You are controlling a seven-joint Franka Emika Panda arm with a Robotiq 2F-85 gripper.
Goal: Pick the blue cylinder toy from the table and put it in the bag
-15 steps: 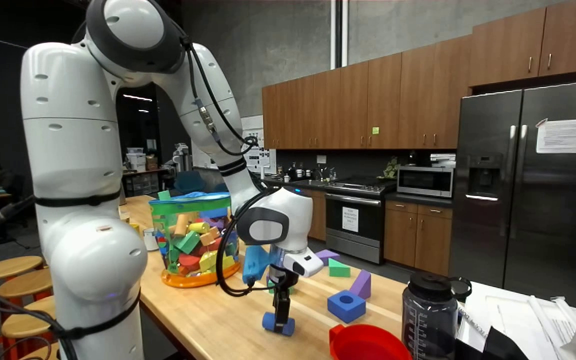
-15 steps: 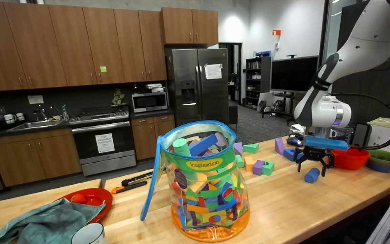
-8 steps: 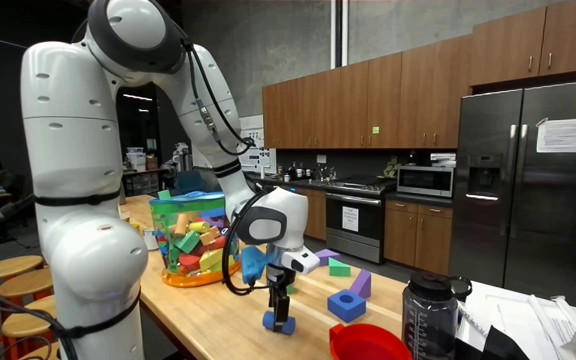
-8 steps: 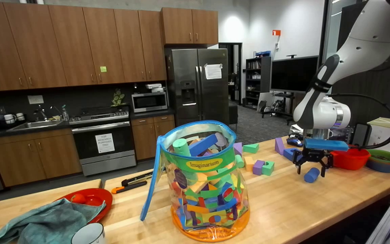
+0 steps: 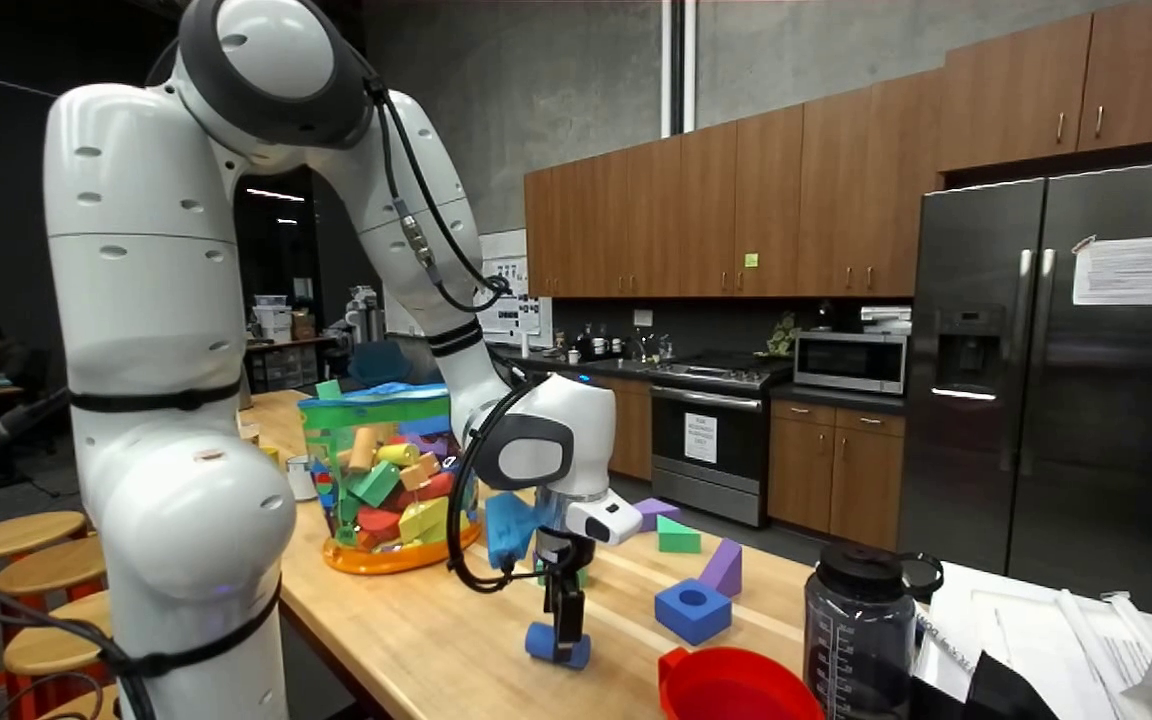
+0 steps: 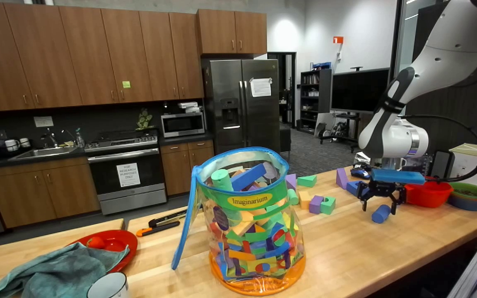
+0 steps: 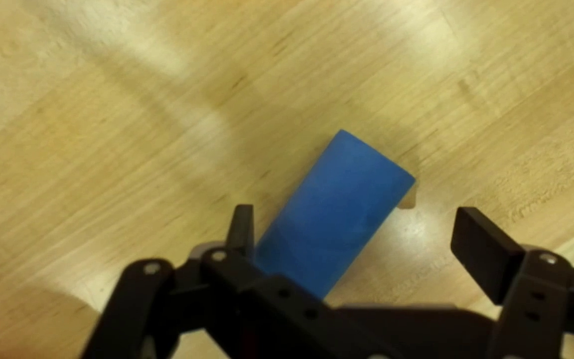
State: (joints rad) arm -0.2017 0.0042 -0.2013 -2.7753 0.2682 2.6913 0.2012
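Moved since a second ago: just a sliver leftward in an exterior view, with the gripper [image 6: 379, 208] barely shifted and the blue cylinder toy [image 6: 381, 214] on the same spot.

Going left to right there, first to the bag [image 6: 249, 201], upright, open at the top, filled nearly to the rim and well apart from the toy. Next past some loose blocks [image 6: 315, 204] to the gripper, low over the toy, with fingers [image 7: 489, 257] set wide and gripping nothing. Seen from the wrist, the toy on its side, slanting between them, nearer to the one at left; cannot tell about contact there.

Done, as far as visible: reaching the toy and straddling it. Left to do, at a guess: closing on it, lifting, carrying across to the bag and letting go above the open mouth, perhaps with some risk of rolling off so full a load.

Underneath, a pale wooden table [image 6: 329, 260], bearing from left to right a teal towel [image 6: 56, 271] partly over a red plate [image 6: 124, 243], a white cup [image 6: 110, 286] and, farther right than the toy, a red bowl [image 6: 429, 195]. Behind, again left to right, wooden cupboards [image 6: 87, 54] above a dark oven [image 6: 102, 174], then a microwave [image 6: 183, 124], a steel fridge [image 6: 228, 95], a dark bookshelf [image 6: 316, 95] and a large black screen [image 6: 360, 90].
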